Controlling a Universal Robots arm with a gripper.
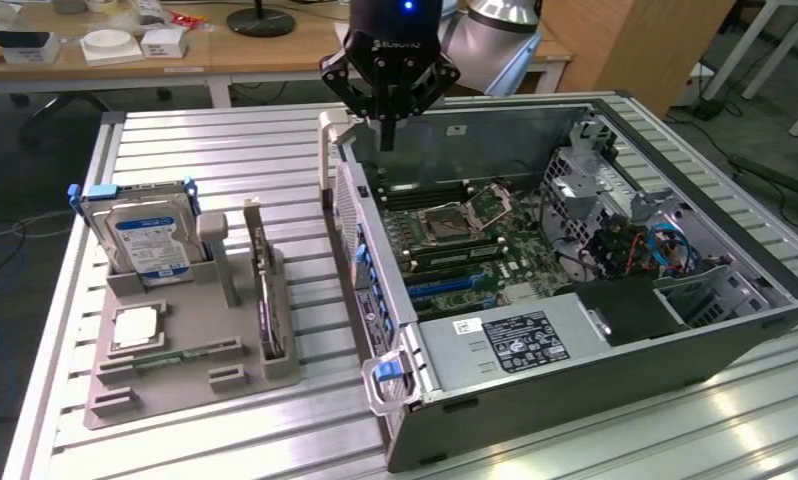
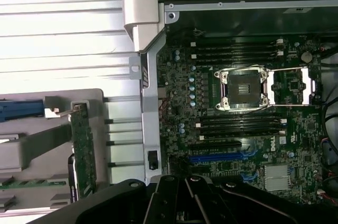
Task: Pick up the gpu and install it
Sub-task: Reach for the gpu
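gpu (image 1: pixel 263 290), thin dark upright card

Slatted table (image 1: pixel 212 150): parts tray (image 1: pixel 186 388), open PC case (image 1: pixel 613 395)

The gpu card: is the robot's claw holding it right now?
No, the gpu stands on edge in the grey holder, while the shut gripper hangs empty over the computer case.

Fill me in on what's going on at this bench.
A robot arm's gripper, shut and empty, hangs above the open computer case. The gpu stands on edge in the grey holder beside the case, next to the hard drive, not yet picked up.
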